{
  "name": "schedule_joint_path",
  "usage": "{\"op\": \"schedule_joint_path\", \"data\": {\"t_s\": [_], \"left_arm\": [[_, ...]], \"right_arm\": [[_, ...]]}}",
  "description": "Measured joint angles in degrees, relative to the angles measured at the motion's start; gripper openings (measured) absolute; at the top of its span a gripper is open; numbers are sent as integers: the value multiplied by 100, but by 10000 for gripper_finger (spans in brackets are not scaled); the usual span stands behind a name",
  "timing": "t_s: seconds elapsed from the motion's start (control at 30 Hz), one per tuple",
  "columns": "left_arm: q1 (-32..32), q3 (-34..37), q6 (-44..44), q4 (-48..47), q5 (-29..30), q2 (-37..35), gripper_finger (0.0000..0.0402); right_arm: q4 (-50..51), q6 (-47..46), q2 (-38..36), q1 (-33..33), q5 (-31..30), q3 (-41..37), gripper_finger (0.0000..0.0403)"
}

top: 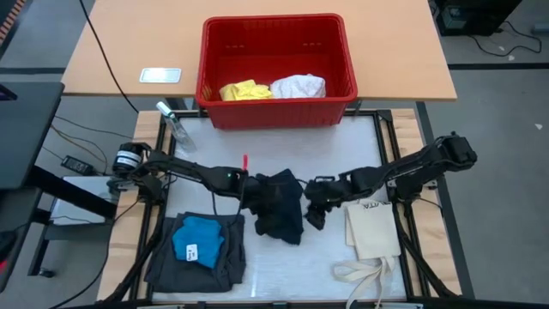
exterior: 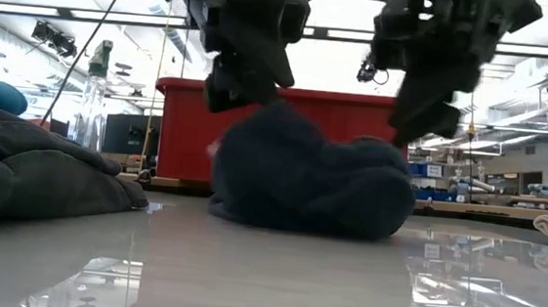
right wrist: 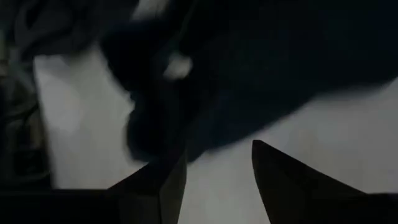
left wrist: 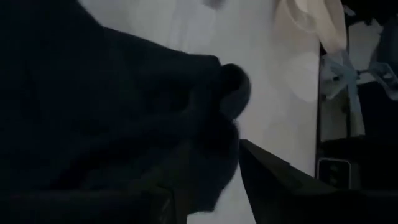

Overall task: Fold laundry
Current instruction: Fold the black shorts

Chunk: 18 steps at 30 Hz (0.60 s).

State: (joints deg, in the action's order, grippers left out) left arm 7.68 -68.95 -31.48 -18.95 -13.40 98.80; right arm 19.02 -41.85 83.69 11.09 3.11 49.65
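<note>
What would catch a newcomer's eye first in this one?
The big red basket at the table's far edge, with yellow cloth and white cloth inside. Then the crumpled navy garment mid-table, flanked by the left pincer and right pincer, both open.

Navy cloth [left wrist: 106, 106] bunched on white table [left wrist: 273, 81] (cream bag [left wrist: 311, 18] beyond).

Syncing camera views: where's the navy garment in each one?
High view: navy garment crumpled mid-table, between both arms.
Low view: centre mound, before the red basket.
Left wrist view: fills most of the frame.
Right wrist view: across the top.
Shared landmark: red basket, behind it in the high and low views.
</note>
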Motion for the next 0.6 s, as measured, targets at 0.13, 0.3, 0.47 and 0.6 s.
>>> {"op": "schedule_joint_path", "data": {"t_s": [0.13, 0.3, 0.47, 0.6], "left_arm": [[234, -1, -127, -551, 117, -30, 103], [474, 11, -637, -1128, 531, -95, 79], [690, -1, -1395, -1631, 1433, -411, 84], [766, 2, -1739, -2051, 1831, -573, 89]], "right_arm": [[-338, 1078, -43, -326, -322, 0, 185], [-1184, 2670, 321, -833, 321, 0, 185], [-2083, 3705, 960, -1160, 792, 79, 185], [-1964, 3676, 1550, -1410, 671, 216, 179]]}}
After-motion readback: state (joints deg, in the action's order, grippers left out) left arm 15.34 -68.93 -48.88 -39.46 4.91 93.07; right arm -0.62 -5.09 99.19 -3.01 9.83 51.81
